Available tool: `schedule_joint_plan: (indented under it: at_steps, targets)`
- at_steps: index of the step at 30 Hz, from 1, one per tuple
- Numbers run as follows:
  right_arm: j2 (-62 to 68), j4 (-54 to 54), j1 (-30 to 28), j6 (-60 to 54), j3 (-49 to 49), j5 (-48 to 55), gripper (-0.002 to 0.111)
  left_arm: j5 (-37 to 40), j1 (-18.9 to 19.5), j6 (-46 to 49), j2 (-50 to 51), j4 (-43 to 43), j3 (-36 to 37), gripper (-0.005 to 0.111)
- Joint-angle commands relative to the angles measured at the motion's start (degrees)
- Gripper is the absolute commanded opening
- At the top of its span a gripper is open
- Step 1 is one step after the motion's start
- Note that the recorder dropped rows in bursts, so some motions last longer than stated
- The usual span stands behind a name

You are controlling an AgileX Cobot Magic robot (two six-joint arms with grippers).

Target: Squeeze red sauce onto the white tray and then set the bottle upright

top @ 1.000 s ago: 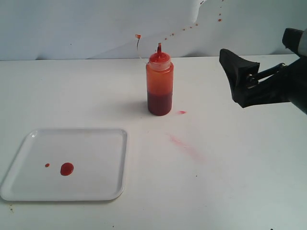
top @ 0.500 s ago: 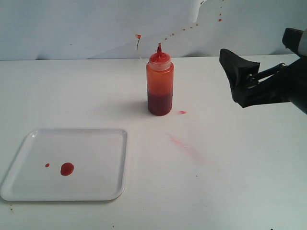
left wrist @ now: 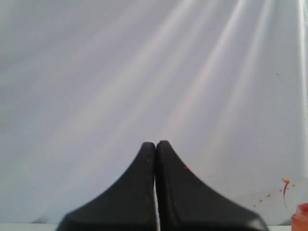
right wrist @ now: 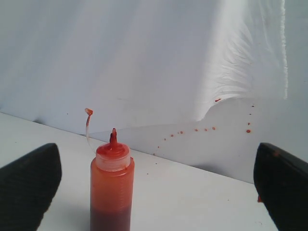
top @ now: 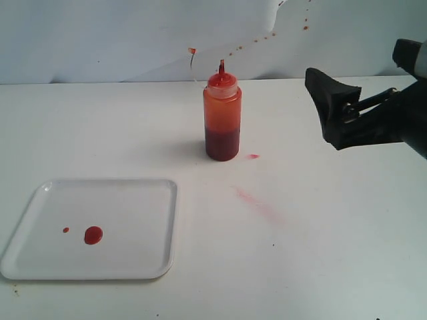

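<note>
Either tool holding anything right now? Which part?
Nothing is held. The left tool is shut on nothing; the right tool is open, clear of the bottle, which stands upright on its own.

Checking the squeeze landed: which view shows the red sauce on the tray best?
The exterior view: the red sauce sits as a round blob on the white tray. Neither wrist view shows the tray or blob.

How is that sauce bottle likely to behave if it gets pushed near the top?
The bottle is tall and narrow, so a high push would probably tip it. The sauce fills only its lower part, likely keeping weight low and steadying it somewhat. Its translucent plastic looks soft, so it would probably dent rather than crack.
</note>
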Motion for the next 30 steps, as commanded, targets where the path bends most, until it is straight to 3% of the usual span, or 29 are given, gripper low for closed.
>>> schedule_joint_plan:
  at_steps: [1,17,21,24,30]
  targets:
    - [-0.3,0.1,-0.2,0.3,0.3,-0.5,0.105,2.8,1.7,0.2,-0.2,0.9,0.4,0.000]
    - [-0.3,0.1,-0.2,0.3,0.3,-0.5,0.105,11.8,1.7,1.3,-0.2,2.4,0.4,0.000]
    - [-0.3,0.1,-0.2,0.3,0.3,-0.5,0.105,17.1,1.7,-3.0,-0.2,8.9,1.3,0.000]
    - [-0.3,0.1,-0.2,0.3,0.3,-0.5,0.105,17.1,1.7,-7.7,-0.2,12.6,3.4,0.000]
    - [-0.3,0.1,-0.2,0.3,0.3,-0.5,0.105,16.2,1.7,-8.1,-0.2,12.5,7.3,0.000]
